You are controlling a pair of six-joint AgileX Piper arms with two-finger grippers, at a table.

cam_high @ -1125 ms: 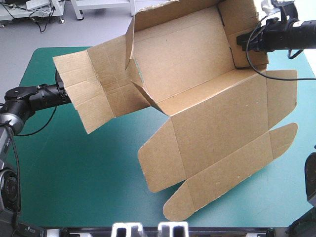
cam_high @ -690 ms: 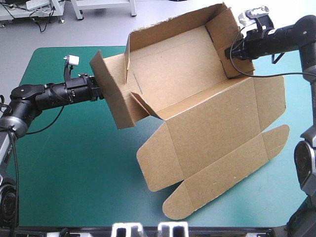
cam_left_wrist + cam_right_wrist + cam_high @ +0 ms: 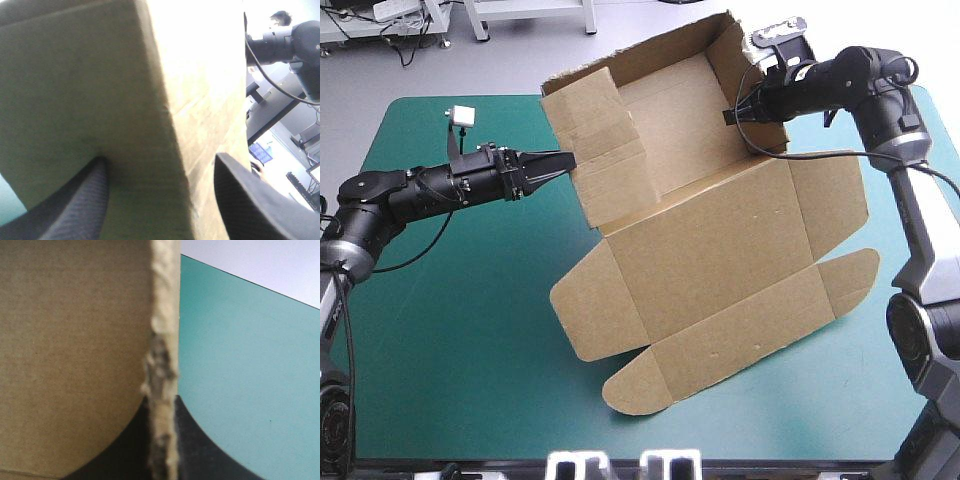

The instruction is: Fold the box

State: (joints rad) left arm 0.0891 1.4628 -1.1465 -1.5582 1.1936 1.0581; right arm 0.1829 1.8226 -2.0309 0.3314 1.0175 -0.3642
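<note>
**A:** Where is the box right now?

**B:** The brown box [image 3: 720, 250] is over the far right part of the teal-green tabletop [image 3: 450, 330], between the two arms. Its tray part is toward the far edge, with the long far wall and both end walls raised. The lid [image 3: 740, 300] spreads open flat toward the near edge, with rounded flaps at its ends. I cannot tell whether the lid's near edge touches the tabletop.

**A:** And the left gripper?

**B:** The left gripper [image 3: 558, 160] reaches in from the tabletop's left edge. Its tips are at the outer face of the box's left end wall. In the wrist view its black fingers [image 3: 70, 210] stand well apart. A folded corner of the board runs ahead between them, one face shaded and one lit. The gripper straddles that corner and is not clamped on it.

**A:** The right one?

**B:** The right gripper [image 3: 732, 116] is about midway along the tray's right end wall. Its fingers are all but together, with the wall's ragged cut edge [image 3: 162, 340] standing between them, so it is clamped on the box. The board's face lies to one side of that edge and the teal-green cover to the other.
</note>
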